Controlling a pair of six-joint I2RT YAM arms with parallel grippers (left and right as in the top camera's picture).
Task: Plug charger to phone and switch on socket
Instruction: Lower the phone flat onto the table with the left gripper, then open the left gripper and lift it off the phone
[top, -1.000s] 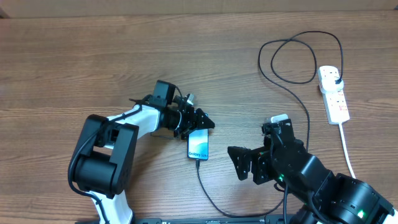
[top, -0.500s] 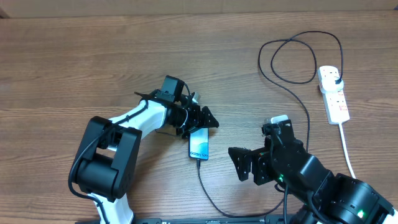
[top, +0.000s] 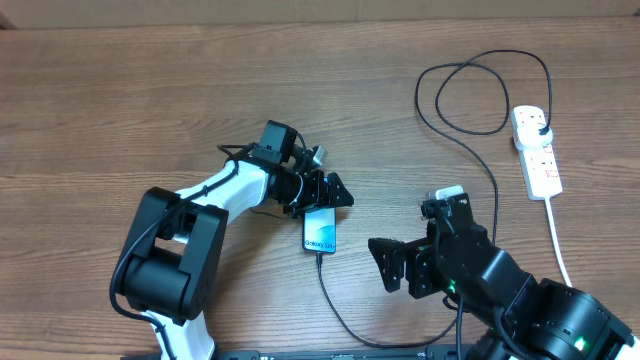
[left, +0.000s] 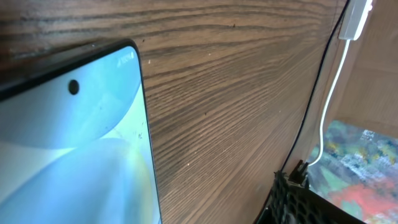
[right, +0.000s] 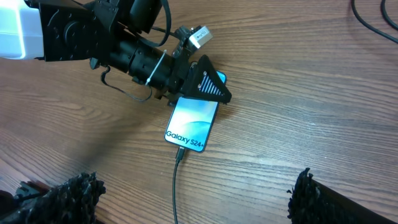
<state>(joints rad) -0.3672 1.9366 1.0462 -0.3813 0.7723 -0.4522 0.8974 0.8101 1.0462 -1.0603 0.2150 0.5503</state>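
Observation:
The phone (top: 319, 233) lies flat on the wood with its light blue screen up, reading "Galaxy S24+" in the right wrist view (right: 193, 121). The charger's connector (right: 181, 153) sits in the phone's near end. Its thin black cable (top: 335, 318) runs toward me, then back up the right side in loops (top: 468, 95) to a black plug (top: 541, 126) in the white socket (top: 537, 152). My left gripper (top: 322, 200) hangs open over the phone's far end; wood shows between one finger (left: 292, 199) and the phone's edge (left: 146, 143). My right gripper (right: 186, 202) stands open near the cable, holding nothing.
The socket's white cord (top: 557, 240) runs down the right side toward the table's front edge. The right arm's body (top: 500, 285) fills the lower right. Bare wood lies left of the left arm and across the back of the table.
My left gripper has opened wider and shifted slightly away from me above the phone's far end. The phone and the cable's end have slid slightly away from me; the right arm has stayed put.

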